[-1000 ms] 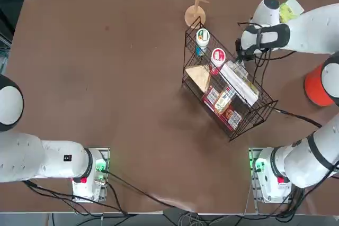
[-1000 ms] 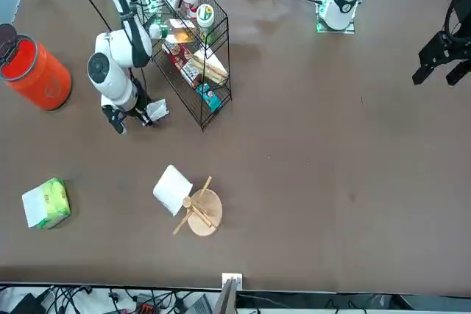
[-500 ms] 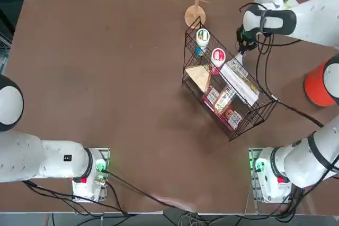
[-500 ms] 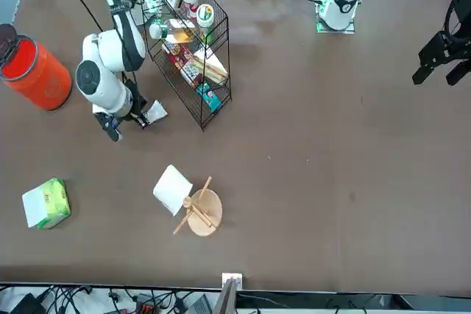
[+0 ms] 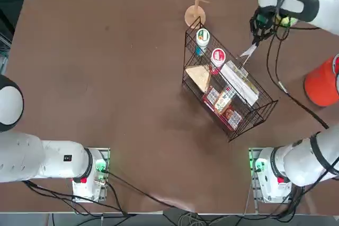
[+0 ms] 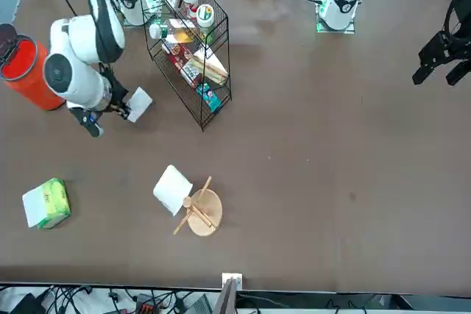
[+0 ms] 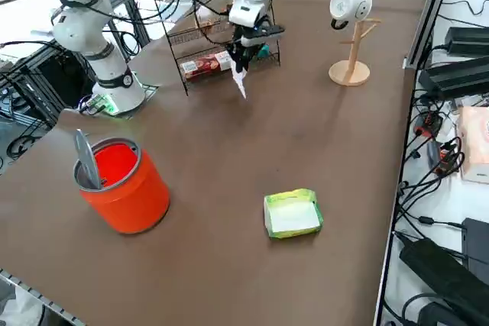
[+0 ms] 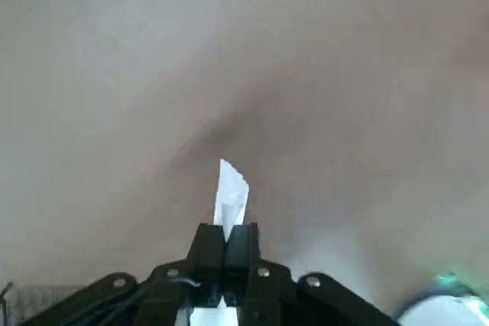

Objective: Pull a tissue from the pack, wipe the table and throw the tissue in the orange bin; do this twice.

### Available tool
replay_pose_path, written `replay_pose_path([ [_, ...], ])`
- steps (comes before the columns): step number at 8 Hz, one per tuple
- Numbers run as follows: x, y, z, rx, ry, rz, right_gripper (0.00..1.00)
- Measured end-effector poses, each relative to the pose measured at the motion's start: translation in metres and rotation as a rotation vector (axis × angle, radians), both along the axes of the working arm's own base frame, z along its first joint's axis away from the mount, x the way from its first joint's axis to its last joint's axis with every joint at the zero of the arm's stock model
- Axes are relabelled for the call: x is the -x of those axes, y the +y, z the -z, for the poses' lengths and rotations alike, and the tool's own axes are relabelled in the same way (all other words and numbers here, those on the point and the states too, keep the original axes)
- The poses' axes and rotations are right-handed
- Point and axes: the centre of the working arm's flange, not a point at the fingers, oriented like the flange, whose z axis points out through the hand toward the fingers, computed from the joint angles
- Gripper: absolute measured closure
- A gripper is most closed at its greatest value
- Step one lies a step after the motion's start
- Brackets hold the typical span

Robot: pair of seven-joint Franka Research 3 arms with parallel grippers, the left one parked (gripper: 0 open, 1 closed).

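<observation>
The right gripper (image 6: 112, 110) is clenched on a thin white paper tissue (image 6: 138, 103), pinched at one edge. In the wrist view the fingers (image 8: 208, 246) are pressed together w/ only a small white tip of the tissue sticking out between them. The rest hangs free, off the large dark brown matte worktop (image 6: 331, 167), betw. the black wire basket (image 6: 193, 49) and the round bright orange bin (image 6: 33, 71).

Handling, as a judgement: the tissue is very light and soft, no stiffness, so it folds and swings w/ each move of the arm. It can tear or slip out if it is dragged hard. A pinch at the edge, as now, leaves most of the sheet free for wiping, but for the drop in the bin it may cling to the pads.

The small soft yellow-green plastic tissue pack (image 6: 46, 202) lies flat on the worktop, well apart from the gripper, near the far edge from the robot. It is also light, so a pull on a next tissue may lift the whole pack.

Arm pose: the right arm reaches far forward over the worktop, clearly bent at the elbow, wrist bent so the gripper points down, above the surface and not touching it. The bin stands near, at the arm's outer side, w/ its lid open.
</observation>
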Motion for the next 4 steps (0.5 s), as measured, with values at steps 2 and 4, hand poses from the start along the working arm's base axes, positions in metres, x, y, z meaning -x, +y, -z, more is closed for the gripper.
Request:
replay_pose_path([
  [2,0.006,-0.041,-0.036,0.027,0.038,-0.076,0.98],
  [4,0.015,-0.096,-0.061,0.036,0.067,-0.171,0.98],
])
